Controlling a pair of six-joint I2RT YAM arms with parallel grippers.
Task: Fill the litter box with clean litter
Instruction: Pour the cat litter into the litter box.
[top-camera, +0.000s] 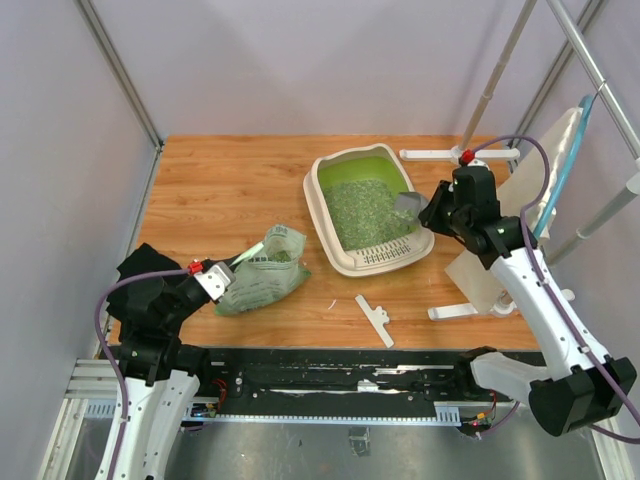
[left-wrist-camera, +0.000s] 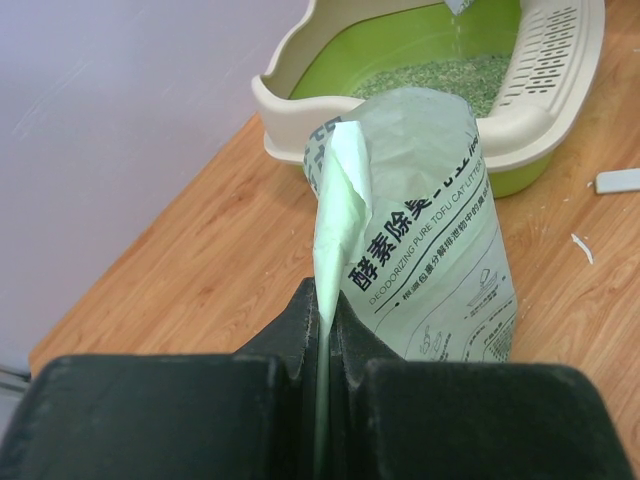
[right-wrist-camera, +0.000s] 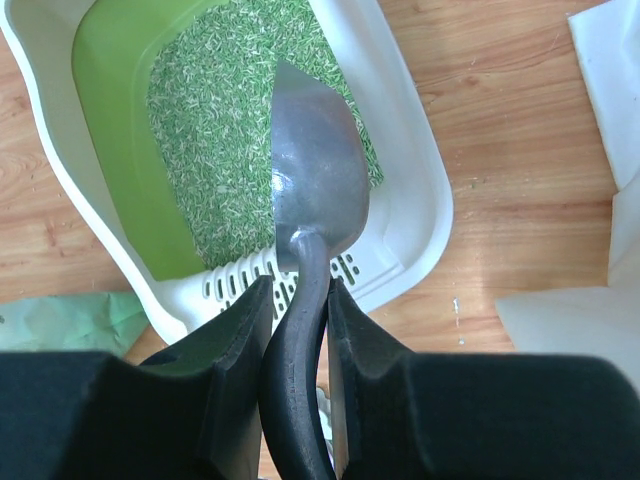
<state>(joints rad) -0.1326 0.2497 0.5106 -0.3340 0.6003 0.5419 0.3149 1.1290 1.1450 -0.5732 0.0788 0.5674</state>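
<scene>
The left arm (top-camera: 150, 390) rises from its base at the near left and stays folded low, with the wrist pointing to the right and a little away. The left tool (top-camera: 228, 270) is closed tight, and its two fingers (left-wrist-camera: 290, 330) press flat on a thin edge of the bag (left-wrist-camera: 430, 230). The right arm (top-camera: 545, 300) stands up from its base at the near right and reaches far forward, leaning to the left. Its wrist is bent, so the right tool (top-camera: 430, 208) points left and downward. Its jaws are closed only partly and they grip the dark handle of the scoop (right-wrist-camera: 315, 170) between them
</scene>
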